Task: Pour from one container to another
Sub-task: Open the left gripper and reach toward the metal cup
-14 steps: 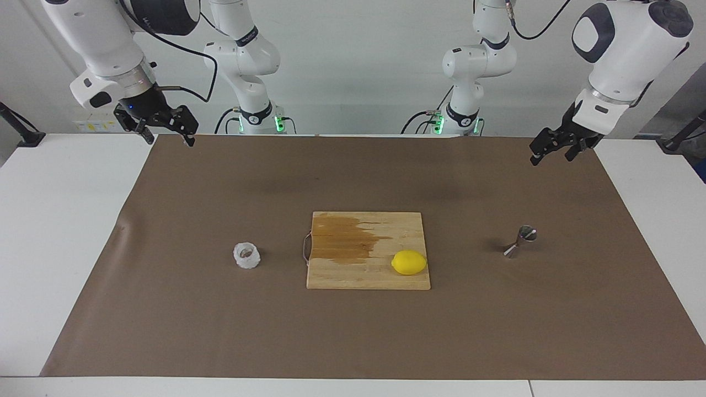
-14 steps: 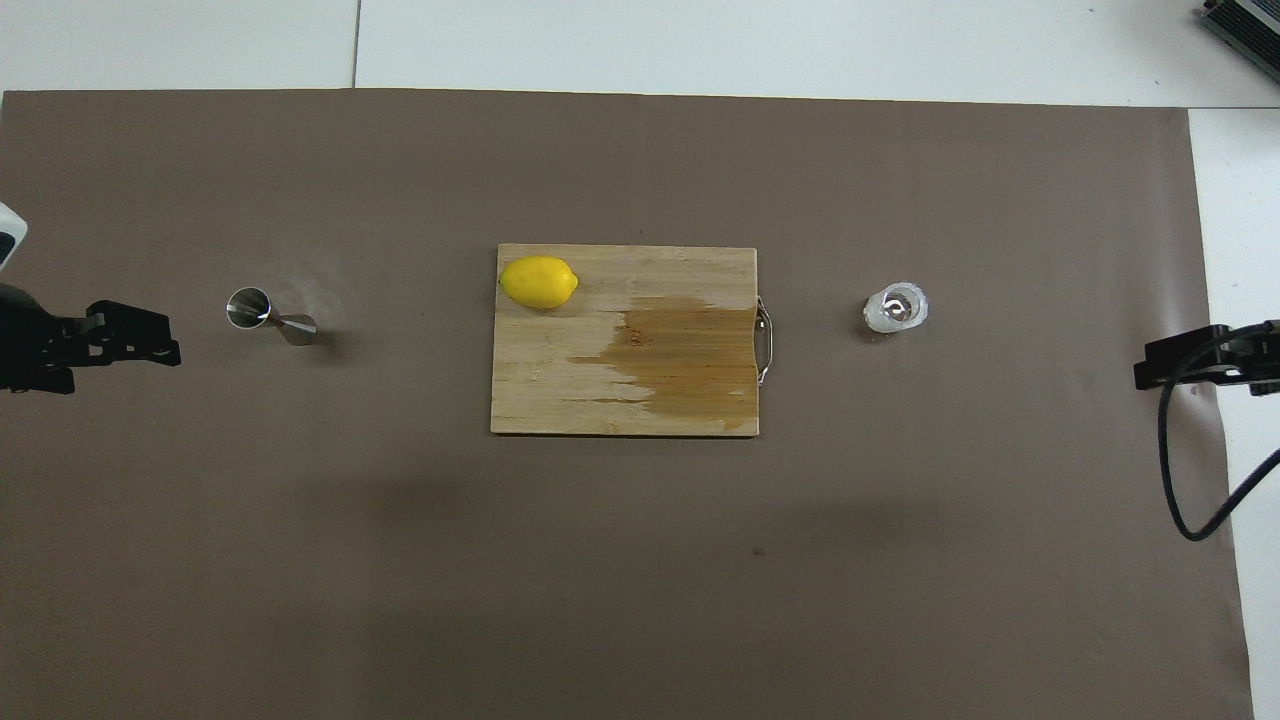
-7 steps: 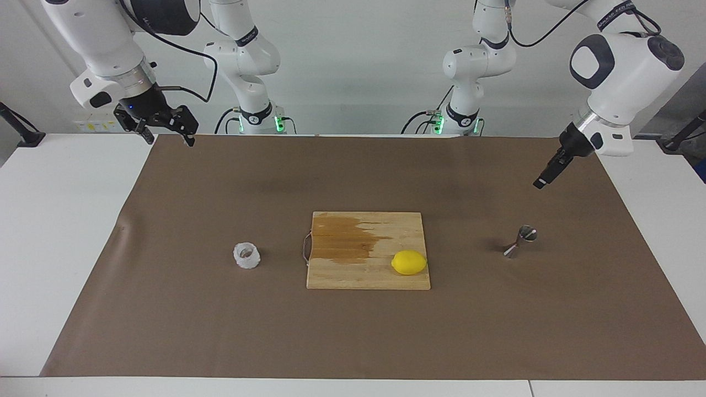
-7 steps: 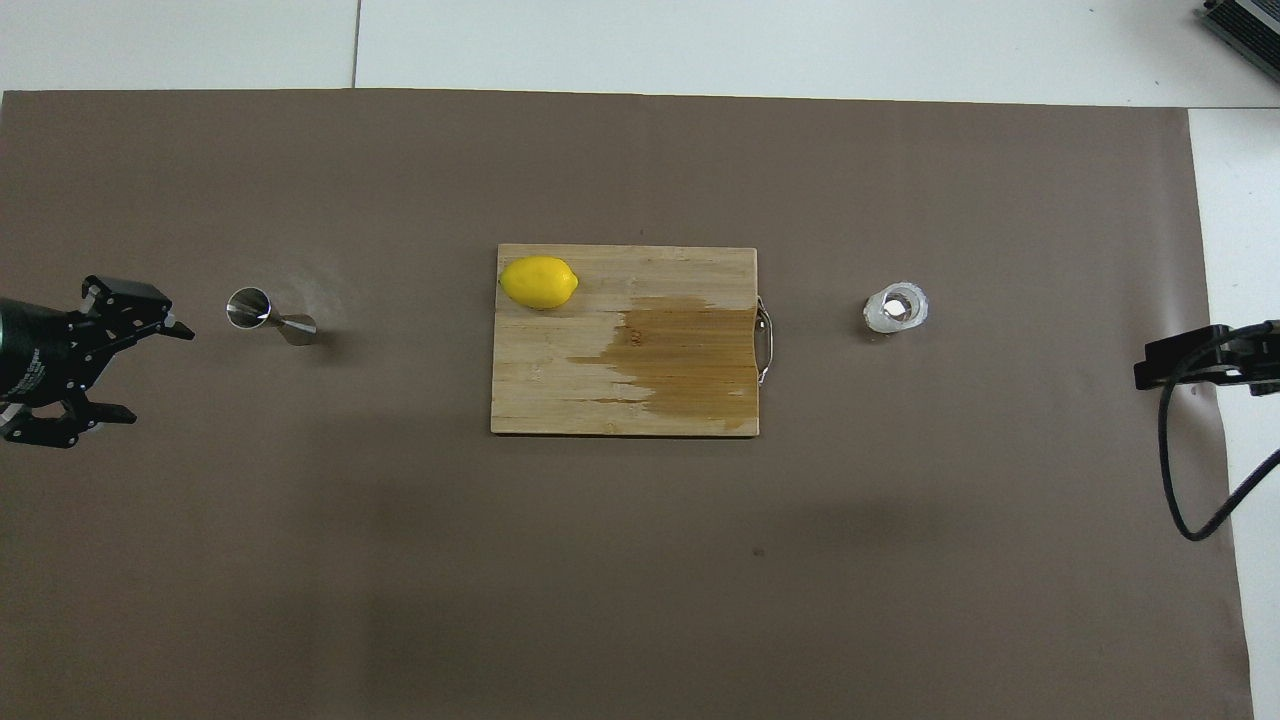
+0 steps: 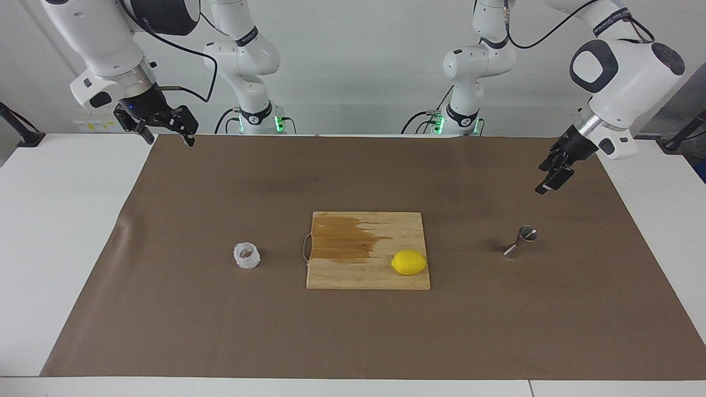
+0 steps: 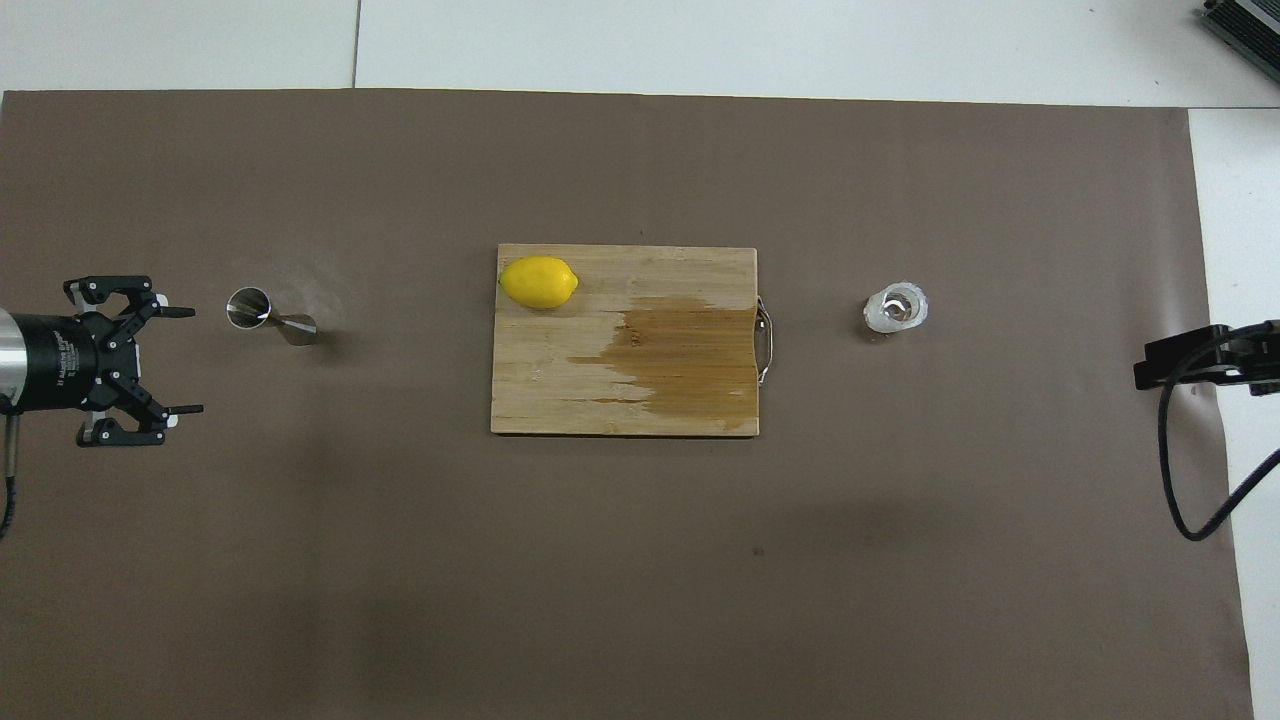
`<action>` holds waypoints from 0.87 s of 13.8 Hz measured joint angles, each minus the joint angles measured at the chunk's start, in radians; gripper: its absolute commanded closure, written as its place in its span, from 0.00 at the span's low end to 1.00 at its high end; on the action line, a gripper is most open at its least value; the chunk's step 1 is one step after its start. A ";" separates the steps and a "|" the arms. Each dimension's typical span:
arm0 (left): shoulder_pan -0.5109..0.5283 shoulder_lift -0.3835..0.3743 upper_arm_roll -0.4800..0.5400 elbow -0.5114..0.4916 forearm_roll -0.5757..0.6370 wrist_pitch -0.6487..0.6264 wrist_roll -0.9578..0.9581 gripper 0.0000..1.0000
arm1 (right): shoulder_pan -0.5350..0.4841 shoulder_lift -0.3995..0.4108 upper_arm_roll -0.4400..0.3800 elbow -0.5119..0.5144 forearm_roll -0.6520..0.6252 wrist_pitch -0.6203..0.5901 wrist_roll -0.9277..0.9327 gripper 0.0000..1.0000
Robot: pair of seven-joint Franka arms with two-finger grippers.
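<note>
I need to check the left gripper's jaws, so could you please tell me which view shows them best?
The overhead view: the left gripper shows both jaws spread wide open, up beside the jigger. The facing view shows it edge-on, raised above the brown mat.

Lemon (image 5: 408, 262) on board (image 5: 353, 275) — between cup (image 5: 246, 256), jigger (image 5: 520, 241)

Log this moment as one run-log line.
left end effector: open, in the air beside jigger | right end effector: waiting, raised at its table end | glass cup: untouched on mat | pour: not started
</note>
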 measured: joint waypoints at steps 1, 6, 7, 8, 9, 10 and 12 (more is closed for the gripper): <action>0.001 0.000 0.000 -0.021 -0.033 0.034 -0.069 0.00 | 0.000 0.000 0.000 0.000 0.000 0.000 0.000 0.00; 0.012 0.013 0.003 -0.136 -0.177 0.284 -0.394 0.00 | 0.000 0.000 0.000 0.000 0.000 0.000 0.000 0.00; 0.016 0.022 0.004 -0.150 -0.198 0.317 -0.422 0.00 | 0.000 0.000 0.000 0.000 0.000 0.000 0.000 0.00; 0.018 0.033 0.004 -0.155 -0.215 0.334 -0.446 0.00 | 0.000 0.000 0.000 0.000 0.000 0.000 0.000 0.00; 0.019 0.040 0.003 -0.155 -0.236 0.346 -0.466 0.00 | 0.000 0.000 0.000 0.000 0.000 0.000 0.000 0.00; 0.018 0.044 0.000 -0.155 -0.255 0.360 -0.487 0.00 | 0.000 0.000 0.000 0.000 0.000 0.000 0.000 0.00; 0.008 0.049 -0.006 -0.158 -0.269 0.389 -0.536 0.00 | 0.000 0.000 0.000 0.000 0.000 0.000 0.000 0.00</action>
